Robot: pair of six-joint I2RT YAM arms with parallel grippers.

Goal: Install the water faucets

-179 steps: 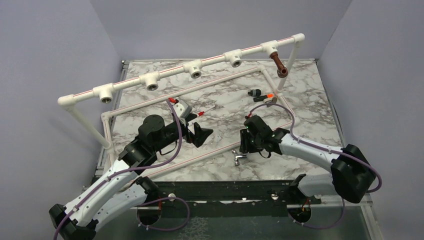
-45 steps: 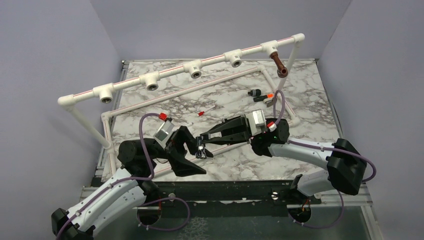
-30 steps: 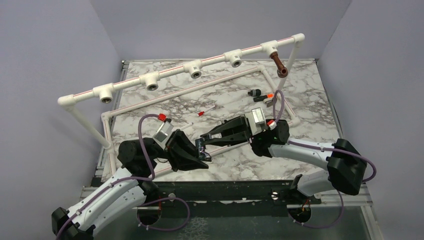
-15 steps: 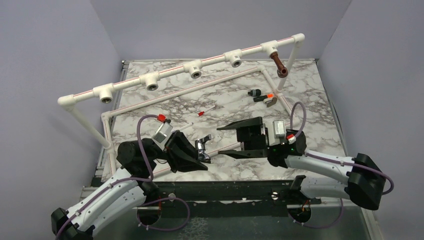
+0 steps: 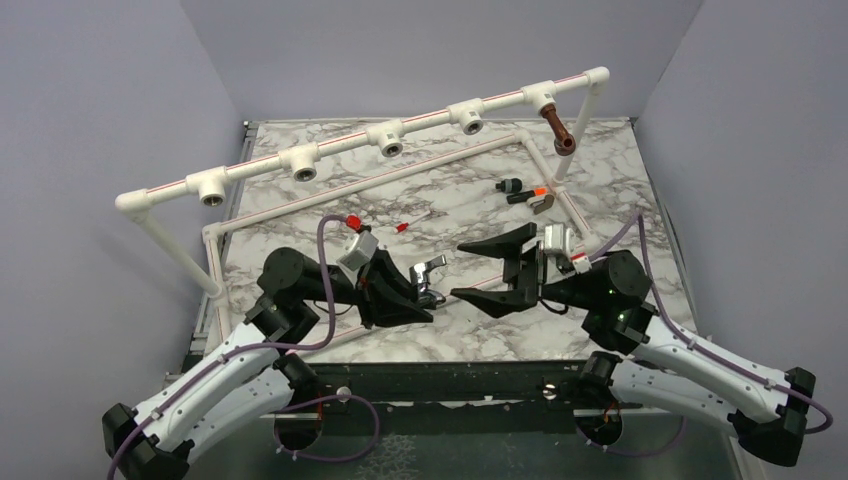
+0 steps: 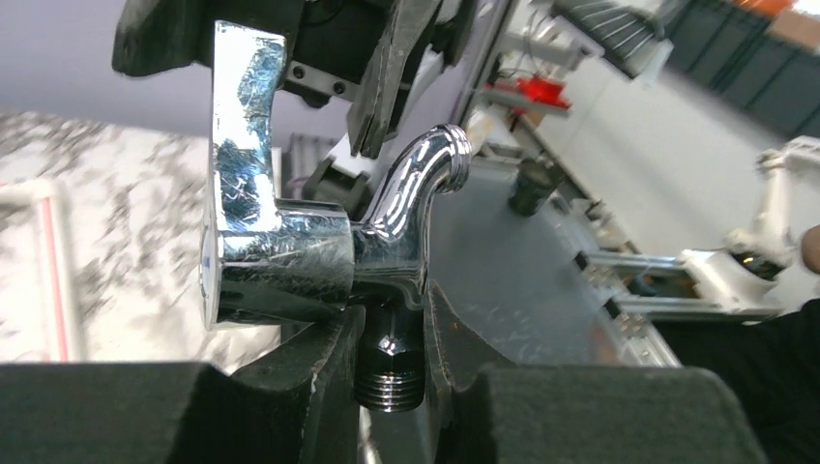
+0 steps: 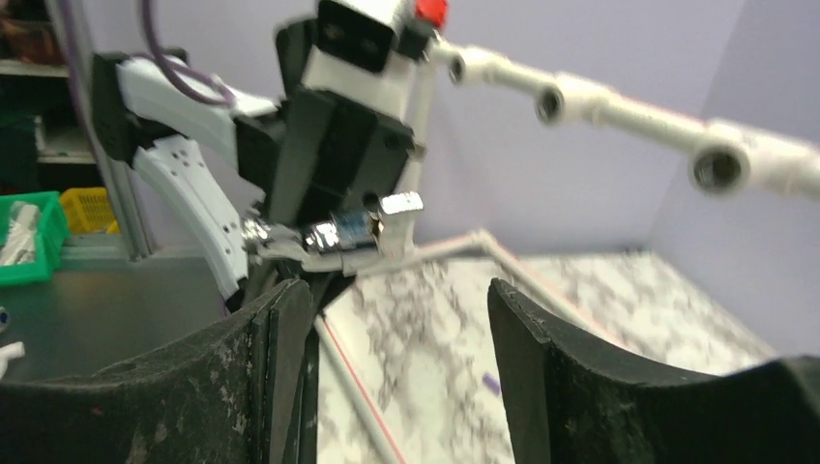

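Marble table (image 5: 450, 190) is lying below me. My left gripper (image 5: 415, 296) is clamping the chrome faucet (image 5: 428, 273). My right gripper (image 5: 458, 270), at three o'clock, is gaping apart.

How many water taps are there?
2. The chrome faucet is clamped in the left gripper; the reddish-brown faucet hangs from the rightmost socket of the white pipe rail. The small parts are too tiny to tell.

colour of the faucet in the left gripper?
The faucet is shiny chrome, mirror-like all over. The left wrist view shows it best.
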